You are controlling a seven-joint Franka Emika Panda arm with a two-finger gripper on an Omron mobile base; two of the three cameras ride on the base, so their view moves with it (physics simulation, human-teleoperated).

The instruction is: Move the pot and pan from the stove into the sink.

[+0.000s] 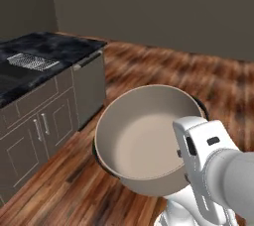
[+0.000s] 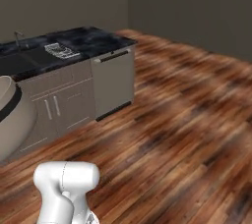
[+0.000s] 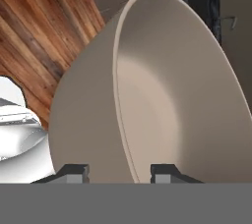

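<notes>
The beige pot hangs tilted in the air above the wooden floor, its pale inside facing up and toward me. My gripper is shut on the pot's rim, with one fingertip outside the wall and one inside. In the right base view the pot shows at the left edge. The sink is a dark basin in the black marbled counter, off to the left, with a faucet behind it. The pan and the stove are out of view.
A wire dish rack lies on the counter beside the sink. Grey cabinets and a dishwasher front stand below the counter. Wooden floor stretches to the right, up to dark walls.
</notes>
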